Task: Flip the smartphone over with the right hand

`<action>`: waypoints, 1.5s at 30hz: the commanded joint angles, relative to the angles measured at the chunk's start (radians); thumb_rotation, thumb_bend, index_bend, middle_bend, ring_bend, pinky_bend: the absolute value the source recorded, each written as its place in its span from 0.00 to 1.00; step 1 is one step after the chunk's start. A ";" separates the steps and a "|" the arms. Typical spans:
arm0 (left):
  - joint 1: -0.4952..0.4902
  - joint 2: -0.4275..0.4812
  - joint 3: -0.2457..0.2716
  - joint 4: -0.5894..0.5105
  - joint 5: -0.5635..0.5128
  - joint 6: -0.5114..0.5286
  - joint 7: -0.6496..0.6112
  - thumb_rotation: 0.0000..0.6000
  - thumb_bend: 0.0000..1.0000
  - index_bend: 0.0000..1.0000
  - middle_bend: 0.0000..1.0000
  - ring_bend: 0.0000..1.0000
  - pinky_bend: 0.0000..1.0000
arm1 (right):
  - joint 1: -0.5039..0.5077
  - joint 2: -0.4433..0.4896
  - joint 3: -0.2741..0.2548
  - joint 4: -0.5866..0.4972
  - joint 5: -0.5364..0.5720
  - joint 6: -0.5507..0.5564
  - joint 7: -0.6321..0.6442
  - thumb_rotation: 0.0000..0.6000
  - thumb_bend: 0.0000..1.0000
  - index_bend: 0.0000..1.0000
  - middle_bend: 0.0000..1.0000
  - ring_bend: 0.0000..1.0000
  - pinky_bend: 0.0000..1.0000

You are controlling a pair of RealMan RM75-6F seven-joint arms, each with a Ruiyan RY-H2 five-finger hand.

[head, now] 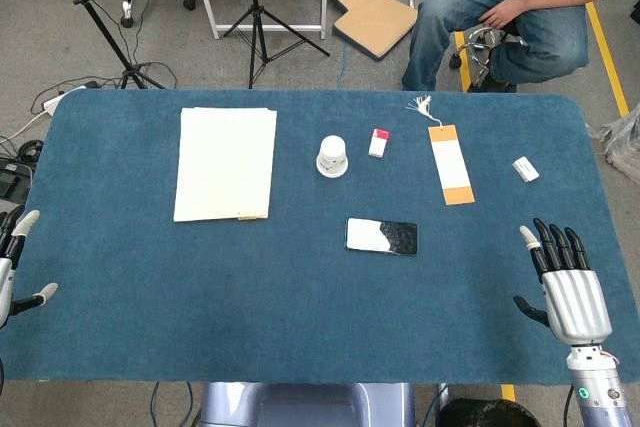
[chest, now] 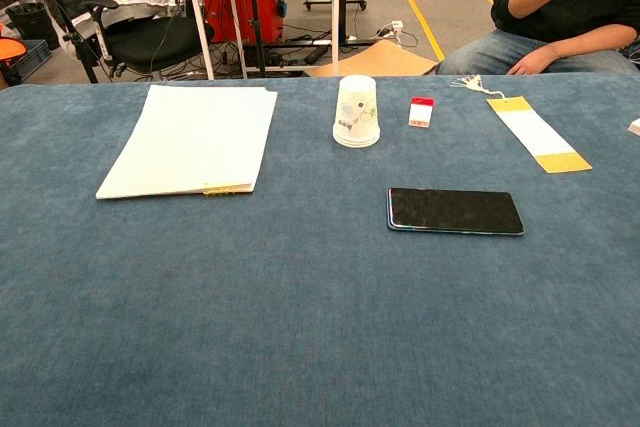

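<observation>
The smartphone [head: 381,236] lies flat, glossy face up, mid-worktop [head: 300,327] with bare cloth around it, leaving access for the right hand [head: 565,287], which waits well apart at the near-right edge, fingers [head: 552,245] extended and empty.

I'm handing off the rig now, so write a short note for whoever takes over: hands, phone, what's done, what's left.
Right hand: open, fingers apart, holding nothing, near the table's right front edge, well clear of the phone.
Left hand: open at the left edge, only partly in view.
Phone: flat mid-table, dark glossy face up, in front of the upturned cup.
Done: nothing yet.
Left: reach with the right hand, grip the phone and flip it.
</observation>
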 commanded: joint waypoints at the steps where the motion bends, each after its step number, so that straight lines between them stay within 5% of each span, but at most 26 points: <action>1: 0.001 0.000 -0.001 0.002 0.000 0.002 -0.002 1.00 0.00 0.00 0.00 0.00 0.00 | 0.000 -0.004 0.002 0.005 0.001 -0.011 0.000 1.00 0.00 0.02 0.00 0.00 0.00; 9: 0.000 -0.003 -0.004 0.004 0.001 0.003 -0.006 1.00 0.00 0.00 0.00 0.00 0.00 | 0.063 -0.033 0.029 -0.039 0.063 -0.157 0.016 1.00 0.00 0.03 0.00 0.00 0.00; 16: -0.019 -0.017 -0.017 0.019 -0.029 -0.032 0.014 1.00 0.00 0.00 0.00 0.00 0.00 | 0.261 -0.111 0.129 -0.001 0.142 -0.400 -0.135 1.00 0.00 0.06 0.02 0.00 0.00; 25: -0.033 -0.030 -0.038 0.045 -0.097 -0.072 0.026 1.00 0.00 0.00 0.00 0.00 0.00 | 0.504 -0.310 0.245 0.138 0.403 -0.639 -0.334 1.00 0.00 0.13 0.13 0.00 0.00; 35: -0.044 -0.041 -0.051 0.065 -0.136 -0.096 0.037 1.00 0.00 0.00 0.00 0.00 0.00 | 0.633 -0.477 0.251 0.250 0.628 -0.670 -0.493 1.00 0.00 0.23 0.24 0.00 0.00; 45: -0.047 -0.045 -0.049 0.069 -0.142 -0.103 0.044 1.00 0.00 0.00 0.00 0.00 0.00 | 0.689 -0.552 0.230 0.287 0.725 -0.640 -0.565 1.00 0.00 0.26 0.26 0.01 0.00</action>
